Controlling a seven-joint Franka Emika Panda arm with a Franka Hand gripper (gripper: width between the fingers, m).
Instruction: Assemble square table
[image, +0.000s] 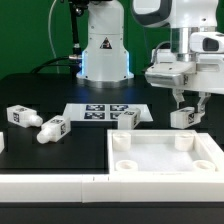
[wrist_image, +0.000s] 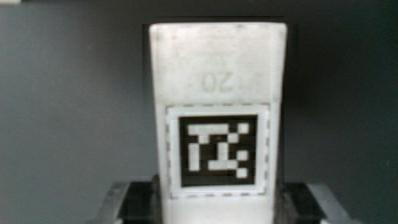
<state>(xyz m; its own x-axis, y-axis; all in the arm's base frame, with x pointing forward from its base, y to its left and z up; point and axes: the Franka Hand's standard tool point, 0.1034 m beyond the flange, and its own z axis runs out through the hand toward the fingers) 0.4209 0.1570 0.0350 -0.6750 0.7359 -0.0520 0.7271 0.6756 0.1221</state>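
The white square slab (image: 170, 155) with raised rim and round corner sockets lies at the front on the exterior view's right. My gripper (image: 185, 112) hangs above its far right corner and is shut on a short white leg (image: 182, 116) with a black-and-white tag. In the wrist view that leg (wrist_image: 215, 110) fills the middle, tag facing the camera, gripped at its near end between the dark fingers (wrist_image: 135, 203). Another leg (image: 126, 118) lies by the slab's far left corner. Two more legs (image: 25, 116) (image: 52, 129) lie at the exterior view's left.
The marker board (image: 100, 110) lies flat behind the slab, in front of the robot base (image: 105, 55). A long low white border bar (image: 55, 184) runs along the front, left of the slab.
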